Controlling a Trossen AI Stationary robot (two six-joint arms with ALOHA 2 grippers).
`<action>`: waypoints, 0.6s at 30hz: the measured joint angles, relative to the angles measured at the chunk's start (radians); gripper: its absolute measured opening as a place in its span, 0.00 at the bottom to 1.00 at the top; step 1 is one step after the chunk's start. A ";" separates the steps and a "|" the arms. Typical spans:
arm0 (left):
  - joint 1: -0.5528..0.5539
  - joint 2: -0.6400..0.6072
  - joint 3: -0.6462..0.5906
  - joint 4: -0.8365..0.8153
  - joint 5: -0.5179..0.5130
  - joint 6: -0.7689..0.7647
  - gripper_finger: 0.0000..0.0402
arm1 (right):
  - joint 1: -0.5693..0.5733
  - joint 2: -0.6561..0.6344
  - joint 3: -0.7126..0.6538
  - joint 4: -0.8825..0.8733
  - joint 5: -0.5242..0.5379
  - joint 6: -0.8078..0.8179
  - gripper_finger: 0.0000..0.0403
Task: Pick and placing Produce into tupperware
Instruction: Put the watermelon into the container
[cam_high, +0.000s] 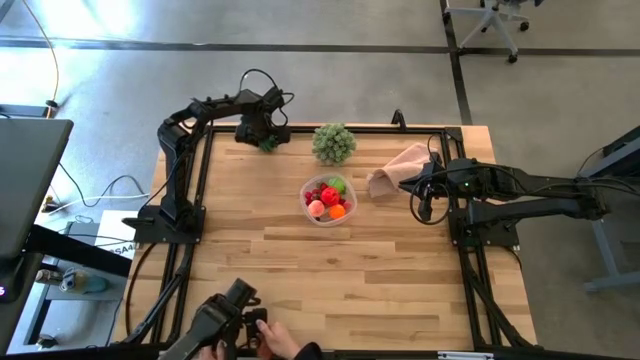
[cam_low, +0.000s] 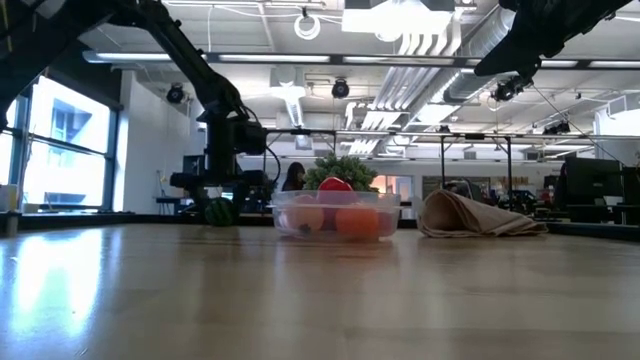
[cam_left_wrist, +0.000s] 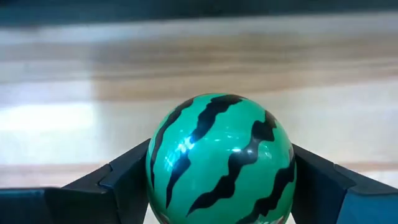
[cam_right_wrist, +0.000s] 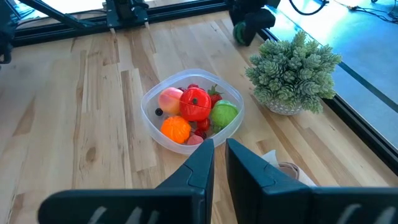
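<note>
Produce fills the tupperware (cam_high: 328, 201) near the middle of the bench (cam_high: 300, 280) — a red piece (cam_right_wrist: 195, 104), an orange one (cam_right_wrist: 175, 129), a pink one (cam_right_wrist: 170, 98) and a bright green one (cam_right_wrist: 224, 114) lie packed together inside the clear round wall. One more piece, a small striped watermelon (cam_left_wrist: 221, 158), sits at the far edge of the bench toward the left corner, well apart from the tupperware. The left gripper (cam_high: 266, 137) is down over it; in the left wrist view its two dark fingers (cam_left_wrist: 127, 171) stand on either side of the melon, right against its flanks, with the jaws spread to the melon's width. In the low view the melon (cam_low: 219, 211) rests on the bench top under that gripper.

A leafy ball (cam_high: 334, 143) stands near the far edge, just beyond the tupperware. A pink cloth (cam_high: 397, 170) lies crumpled toward the right edge. The right gripper (cam_high: 426, 201) hangs above the bench beside the cloth — its fingers (cam_right_wrist: 196, 168) are pressed together and hold nothing. At the near edge a person's hand (cam_high: 272, 340) holds a dark device (cam_high: 230, 312).
</note>
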 joint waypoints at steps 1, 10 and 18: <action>-0.006 0.000 0.000 -0.009 0.002 0.000 0.69 | 0.000 0.000 0.000 0.000 0.000 0.000 0.07; -0.091 -0.046 0.000 -0.089 -0.007 -0.011 0.76 | 0.000 0.000 0.000 0.000 0.000 0.000 0.07; -0.194 -0.157 0.000 -0.108 -0.028 -0.071 0.70 | 0.000 0.000 0.000 0.000 0.000 0.000 0.07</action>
